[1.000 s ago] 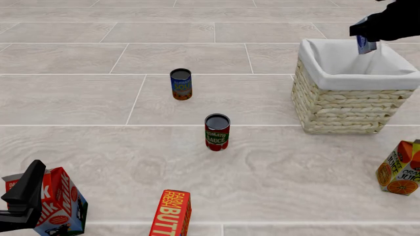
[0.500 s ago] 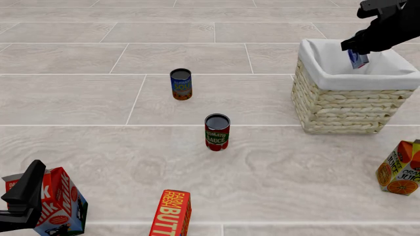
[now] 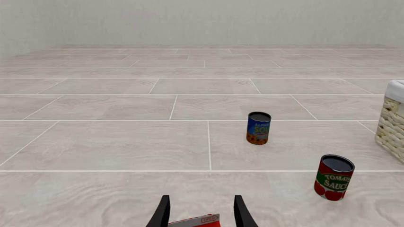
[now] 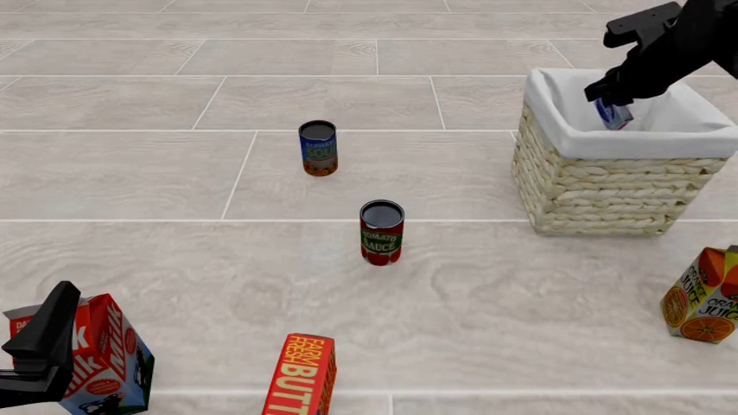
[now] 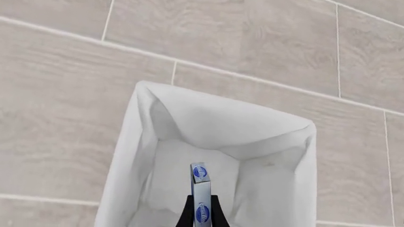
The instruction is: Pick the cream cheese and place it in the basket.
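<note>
The cream cheese point(image 4: 611, 114) is a small pale blue-white box held edge-on in my right gripper point(image 4: 604, 102), inside the mouth of the basket point(image 4: 600, 186), below its rim. In the right wrist view the box point(image 5: 200, 189) sticks out between the shut fingers, over the white lining of the basket point(image 5: 265, 179). My left gripper point(image 4: 47, 346) is open and empty at the near left, beside the milk carton; its fingers point(image 3: 162, 213) show in the left wrist view.
An alphabet soup can point(image 4: 317, 148) and a tomato sauce can point(image 4: 382, 232) stand mid-floor. A milk carton point(image 4: 106, 356) is near left, a red-orange butter box point(image 4: 301, 377) at near centre, an orange juice carton point(image 4: 703, 296) at right.
My right gripper has come down and to the left with the cream cheese, from above the basket's far rim into its mouth. The left arm has not moved.
</note>
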Controlling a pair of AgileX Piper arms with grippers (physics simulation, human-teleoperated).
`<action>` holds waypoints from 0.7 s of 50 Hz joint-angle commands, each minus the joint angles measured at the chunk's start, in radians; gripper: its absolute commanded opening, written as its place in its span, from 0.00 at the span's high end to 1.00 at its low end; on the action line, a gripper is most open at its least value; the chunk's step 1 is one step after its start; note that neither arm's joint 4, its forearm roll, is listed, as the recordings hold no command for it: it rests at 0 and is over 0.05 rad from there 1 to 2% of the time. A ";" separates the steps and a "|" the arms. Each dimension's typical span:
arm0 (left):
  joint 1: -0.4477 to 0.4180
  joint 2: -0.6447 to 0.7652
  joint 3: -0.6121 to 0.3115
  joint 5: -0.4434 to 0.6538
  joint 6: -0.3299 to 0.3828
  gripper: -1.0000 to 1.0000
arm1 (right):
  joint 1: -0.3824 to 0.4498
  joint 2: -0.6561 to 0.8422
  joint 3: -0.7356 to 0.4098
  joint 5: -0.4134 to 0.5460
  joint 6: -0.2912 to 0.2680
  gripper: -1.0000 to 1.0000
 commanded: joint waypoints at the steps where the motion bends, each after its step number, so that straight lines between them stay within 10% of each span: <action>1: 0.000 0.000 0.000 0.000 0.000 0.00 | -0.006 0.043 -0.046 0.057 -0.036 1.00; 16: 0.000 0.000 0.000 0.000 0.000 0.00 | -0.012 0.042 -0.018 0.042 -0.054 1.00; 17: 0.000 0.000 0.000 0.000 0.000 0.00 | -0.012 0.042 -0.018 0.043 -0.058 0.00; 20: 0.000 0.000 0.000 0.000 0.000 0.00 | -0.023 0.058 -0.039 0.046 -0.075 0.00; 21: 0.000 0.000 0.000 0.000 0.000 0.00 | -0.021 0.057 -0.030 0.046 -0.088 1.00; 23: 0.000 0.000 0.000 0.000 0.000 0.00 | -0.017 0.063 -0.047 0.058 -0.083 1.00; 24: 0.000 0.000 0.000 0.000 0.000 0.00 | -0.018 0.064 -0.056 0.063 -0.084 0.00; 35: 0.000 0.000 0.000 0.000 0.000 0.00 | -0.014 0.060 -0.058 0.066 -0.088 0.00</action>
